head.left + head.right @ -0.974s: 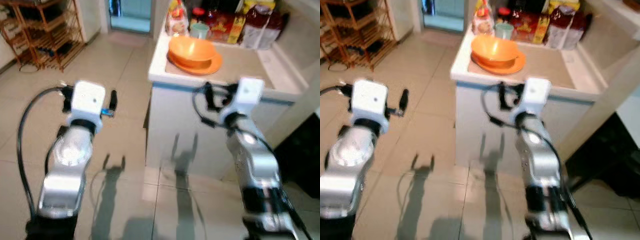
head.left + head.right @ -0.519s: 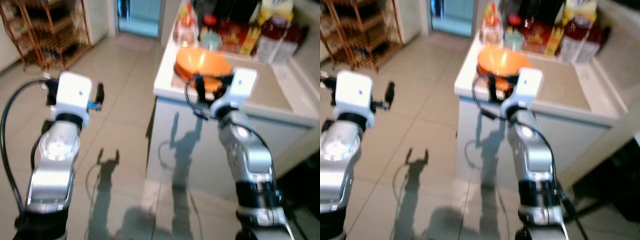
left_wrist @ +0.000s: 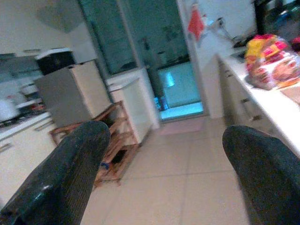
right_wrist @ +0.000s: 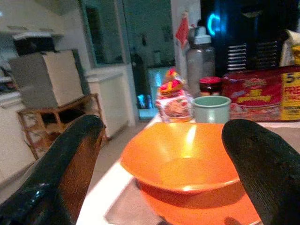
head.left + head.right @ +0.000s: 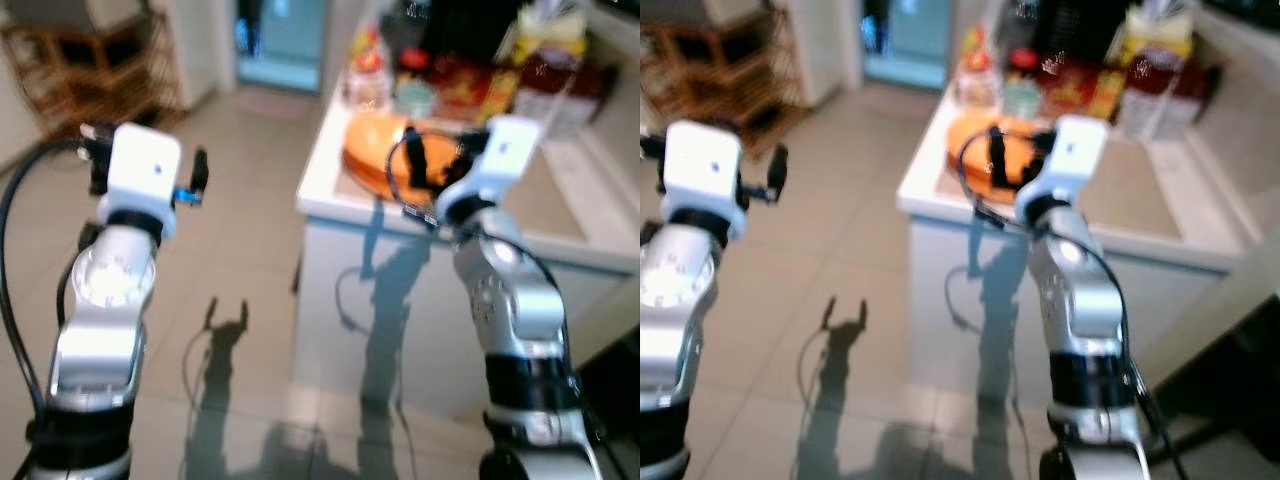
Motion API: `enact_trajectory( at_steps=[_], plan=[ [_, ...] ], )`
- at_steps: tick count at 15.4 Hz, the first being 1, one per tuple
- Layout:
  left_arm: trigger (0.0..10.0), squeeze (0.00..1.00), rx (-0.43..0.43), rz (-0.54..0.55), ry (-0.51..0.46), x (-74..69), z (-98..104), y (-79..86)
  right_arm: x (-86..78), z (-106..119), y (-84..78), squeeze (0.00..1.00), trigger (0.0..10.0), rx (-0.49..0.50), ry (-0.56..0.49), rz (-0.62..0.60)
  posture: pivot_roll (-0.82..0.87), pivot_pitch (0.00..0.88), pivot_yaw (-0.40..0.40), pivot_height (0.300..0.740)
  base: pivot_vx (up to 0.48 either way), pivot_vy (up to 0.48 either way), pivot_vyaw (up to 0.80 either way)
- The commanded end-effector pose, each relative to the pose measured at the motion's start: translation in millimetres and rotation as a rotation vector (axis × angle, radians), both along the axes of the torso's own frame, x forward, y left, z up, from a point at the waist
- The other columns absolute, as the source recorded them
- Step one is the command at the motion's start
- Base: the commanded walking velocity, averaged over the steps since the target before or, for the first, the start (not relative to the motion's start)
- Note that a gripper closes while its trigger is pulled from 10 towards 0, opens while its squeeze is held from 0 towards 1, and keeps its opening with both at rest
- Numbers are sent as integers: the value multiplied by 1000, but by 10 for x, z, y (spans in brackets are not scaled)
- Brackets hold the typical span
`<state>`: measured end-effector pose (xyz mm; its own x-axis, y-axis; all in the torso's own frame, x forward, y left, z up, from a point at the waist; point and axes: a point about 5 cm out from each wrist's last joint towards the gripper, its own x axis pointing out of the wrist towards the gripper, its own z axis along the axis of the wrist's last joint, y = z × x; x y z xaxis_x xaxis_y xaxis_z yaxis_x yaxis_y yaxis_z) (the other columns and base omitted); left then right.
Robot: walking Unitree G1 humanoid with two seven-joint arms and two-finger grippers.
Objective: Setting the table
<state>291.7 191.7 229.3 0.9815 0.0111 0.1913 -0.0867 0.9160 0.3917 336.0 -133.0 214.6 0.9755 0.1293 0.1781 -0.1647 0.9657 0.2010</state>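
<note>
— Two orange dishes, then?
— Yes: a bowl (image 4: 180, 161) sits in a plate (image 4: 201, 213) near the front corner of the white surface (image 5: 330, 185).
— And the right end effector (image 4: 161, 154)?
— It is raised in front of the bowl, fingers (image 4: 70, 164) spread wide to either side of it, holding nothing and not touching it.
— What stands behind the bowl?
— A green cup (image 4: 210, 108), a red-lidded jar (image 4: 209, 86), a snack bag (image 4: 174, 101), a grey bottle (image 4: 201, 58) and red packets (image 4: 260, 93).
— And the left end effector (image 3: 164, 173)?
— Held up over the tiled floor (image 5: 240, 260), well apart from the surface, fingers wide and empty. A wooden rack (image 3: 115, 150) stands beyond it.
</note>
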Motion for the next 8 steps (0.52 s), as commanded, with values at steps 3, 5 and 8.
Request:
enact_trajectory(
  at_steps=[3,5,8],
  plan=[
    [10000,0,-15,-46,16,-15,-68,-139,86,55,-140,0,10000,46,65,0,95,0,-104,740,377,0,0],
    [10000,0,-14,-66,4,-2,-27,-196,129,55,-179,0,10000,57,98,21,124,0,-106,740,381,0,0],
    [10000,0,0,-46,-3,-9,-4,-119,239,151,-194,0,10000,62,115,58,123,0,-121,740,379,0,0]
  ],
)
